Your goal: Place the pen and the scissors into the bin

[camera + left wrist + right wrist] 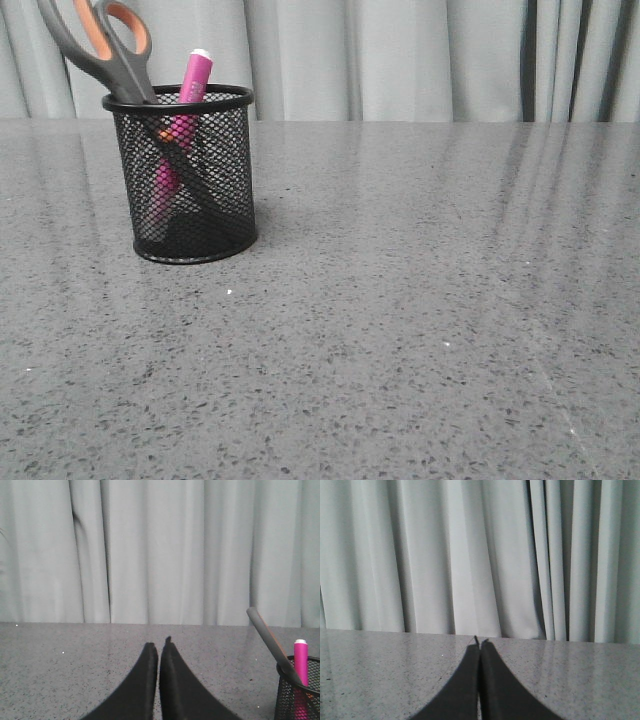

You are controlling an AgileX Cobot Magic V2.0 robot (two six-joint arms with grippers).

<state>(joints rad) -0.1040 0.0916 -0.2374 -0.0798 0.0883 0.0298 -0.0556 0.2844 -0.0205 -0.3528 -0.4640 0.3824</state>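
Leaning against the rim, the scissors (100, 45) and the pen (185, 110) stood crossed inside the bin (190, 185) on the tabletop (420, 320), so the task looked finished. The left hand (159, 647) and right hand (480, 642) were both pressed together, holding nothing.

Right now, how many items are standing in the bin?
2. The scissors lean left, handles up; the pen stands beside them, inside the bin. Anything shorter could be hidden behind the mesh.
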